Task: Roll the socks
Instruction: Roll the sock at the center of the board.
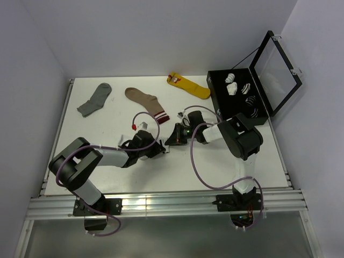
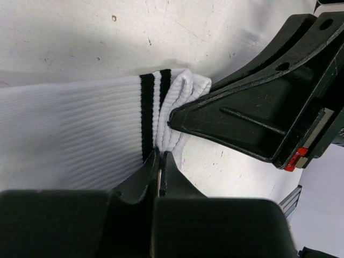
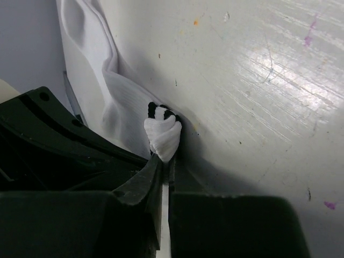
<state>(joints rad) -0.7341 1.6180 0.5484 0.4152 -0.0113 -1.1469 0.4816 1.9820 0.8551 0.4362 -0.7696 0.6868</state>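
Pinching hard with the left claw [image 2: 161,165] on the socks [image 2: 75,140], right at the striped cuff [image 2: 153,102], jaws almost touching with thin fabric trapped between. Clamping the bunched cuff end with the right claw [image 3: 164,166] too, likewise nearly closed. Lying flat on the surface [image 2: 80,37], front and centre between both arms. Looking soft, light, limp and stretchy, probably sagging and springing loose if released. Favouring the doubled ribbed cuff as the hold: thicker, less slippery.

Ribbed cloth socks [image 2: 70,140]; scuffed, slightly glossy table [image 3: 258,80]; left tool [image 2: 160,158] seemingly matt plastic.
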